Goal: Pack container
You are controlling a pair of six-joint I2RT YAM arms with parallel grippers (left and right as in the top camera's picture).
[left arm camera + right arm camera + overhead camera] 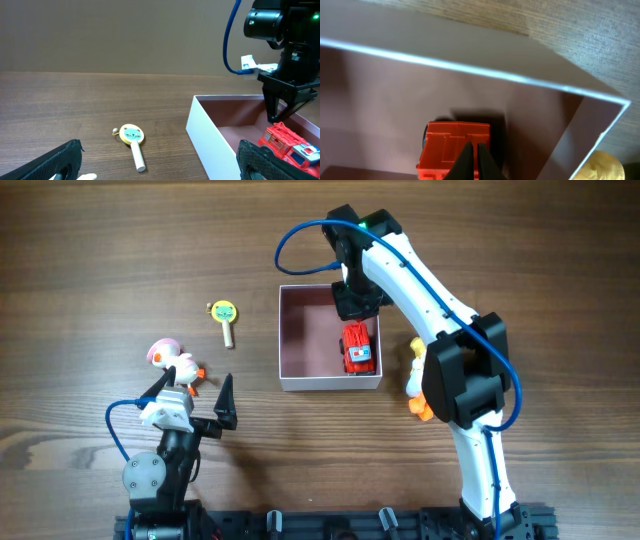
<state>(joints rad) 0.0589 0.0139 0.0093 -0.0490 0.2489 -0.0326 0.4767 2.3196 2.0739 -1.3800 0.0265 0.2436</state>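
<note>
- Black left claw [193, 398] gapes wide and empty, its arm folded close to the base.
- White-walled container [303, 330] sits mid-counter [100, 260], with a red truck [358, 348] in its 4 o'clock corner.
- Right claw [478, 159] has its tips nearly together and grips nothing, pointing down at the truck's 12 o'clock end; its arm reaches forward.

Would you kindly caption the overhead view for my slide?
Right hand hovers over the red truck lying inside the container.
</note>
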